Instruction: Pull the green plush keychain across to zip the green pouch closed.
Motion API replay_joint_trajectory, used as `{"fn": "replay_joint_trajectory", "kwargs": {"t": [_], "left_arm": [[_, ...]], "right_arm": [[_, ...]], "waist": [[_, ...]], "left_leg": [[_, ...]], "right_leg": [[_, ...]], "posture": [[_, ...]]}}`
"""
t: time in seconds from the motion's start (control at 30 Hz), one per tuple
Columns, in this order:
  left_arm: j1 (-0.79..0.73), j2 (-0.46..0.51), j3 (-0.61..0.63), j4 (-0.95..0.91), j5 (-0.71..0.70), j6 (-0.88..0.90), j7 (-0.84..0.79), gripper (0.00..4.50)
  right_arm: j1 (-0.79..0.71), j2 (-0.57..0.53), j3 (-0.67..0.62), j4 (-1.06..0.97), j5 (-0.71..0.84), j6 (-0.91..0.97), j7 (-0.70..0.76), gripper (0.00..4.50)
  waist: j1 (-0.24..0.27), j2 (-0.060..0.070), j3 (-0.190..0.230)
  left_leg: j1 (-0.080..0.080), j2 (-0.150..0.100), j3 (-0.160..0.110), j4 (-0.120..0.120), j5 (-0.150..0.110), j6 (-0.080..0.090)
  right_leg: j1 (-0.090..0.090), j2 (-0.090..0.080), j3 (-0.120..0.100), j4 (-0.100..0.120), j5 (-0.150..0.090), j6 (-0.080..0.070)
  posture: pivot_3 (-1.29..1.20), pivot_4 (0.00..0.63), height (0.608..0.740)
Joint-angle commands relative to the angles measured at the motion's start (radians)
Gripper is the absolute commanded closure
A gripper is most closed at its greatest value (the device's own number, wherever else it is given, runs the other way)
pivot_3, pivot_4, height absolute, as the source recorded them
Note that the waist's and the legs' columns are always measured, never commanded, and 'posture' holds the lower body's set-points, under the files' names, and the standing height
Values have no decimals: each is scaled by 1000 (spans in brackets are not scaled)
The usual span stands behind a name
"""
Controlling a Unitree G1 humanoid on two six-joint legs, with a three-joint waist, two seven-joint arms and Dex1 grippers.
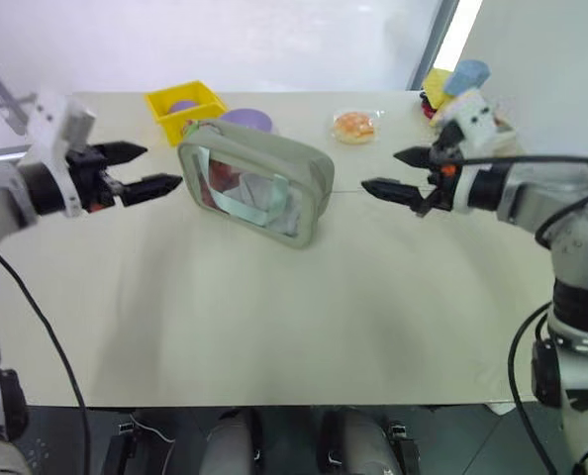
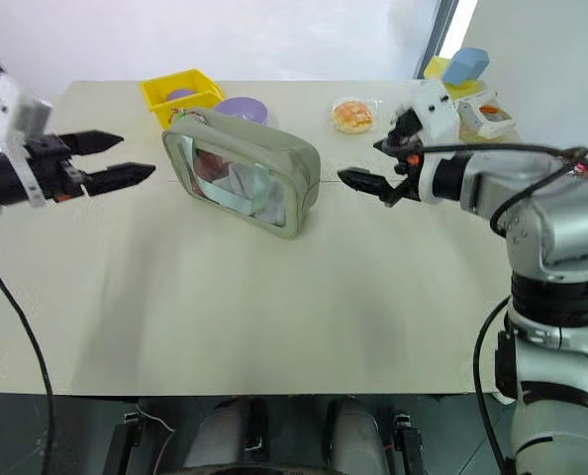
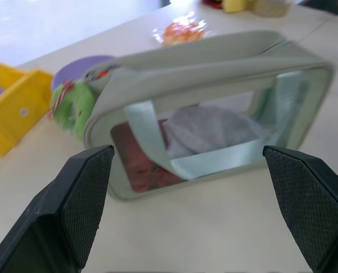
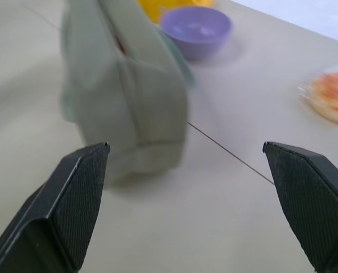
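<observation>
The pale sage-green rectangular soft pouch stood on its long edge on the beige table, clear window and mint strap facing the camera, its long axis running from the robot's left, far, to its right, near. Level with the pouch, the left gripper and the right gripper flanked its two ends, both with black fingers spread wide and holding nothing, both clear of the fabric. The small fuzzy bright-green plush keychain hung at the pouch's left far corner, just beside the purple bowl and yellow bin. The left gripper appeared nearer it; the zipping pull would probably run rightward along the pouch's top.
</observation>
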Motion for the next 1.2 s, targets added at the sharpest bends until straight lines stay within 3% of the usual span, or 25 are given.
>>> {"fn": "replay_joint_trajectory", "kwargs": {"t": [0.03, 0.43, 0.57, 0.77, 0.97, 1.13, 1.2], "left_arm": [[-59, 46, -15, 74, 12, -69, -78, 26], [-98, 56, -38, 228, 95, -193, -88, 26], [-89, 49, -20, 219, 82, -170, -66, 26], [137, 2, 72, 23, 57, -131, 33, 26], [232, -87, 114, -69, 67, -148, 176, 26], [269, -131, 137, -158, 49, -118, 259, 26], [277, -132, 148, -178, 39, -109, 272, 0]], "right_arm": [[-45, -13, 11, -24, 52, -4, 41, 0], [-106, 14, 91, 21, 31, -73, 33, 0], [-212, 121, 168, 106, -37, -148, -29, 0], [-312, 343, 379, 324, -244, -398, -92, 0], [-373, 507, 454, 559, -357, -563, -88, 0], [-396, 547, 524, 729, -477, -687, -57, 0], [-396, 548, 522, 752, -495, -716, -40, 531]], "waist": [[1, 0, 0], [-2, -1, 1], [-8, -1, 1], [-20, -1, 1], [-16, -3, 2], [-20, -3, 1], [-20, -3, 1]], "left_leg": [[0, 0, 0, 0, 0, 0], [0, 0, 4, 3, 0, 0], [0, 1, 6, 3, 0, -1], [0, 2, 7, 3, 1, -1], [-1, 2, 8, 4, 1, -1], [-1, 2, 8, 4, 1, -1], [-1, 2, 8, 4, 1, -1]], "right_leg": [[0, 0, 0, 0, 0, 0], [-1, 0, 2, 3, 0, 0], [-2, 0, 3, 5, 0, 0], [-4, 0, 5, 6, 0, 0], [-4, 0, 5, 6, 0, 0], [-4, 0, 5, 6, 0, 1], [-4, 0, 5, 6, 0, 1]], "posture": [[0, 150, 739], [0, 150, 739], [0, 150, 739], [0, 150, 739], [0, 150, 739], [0, 150, 739], [0, 150, 739]]}}
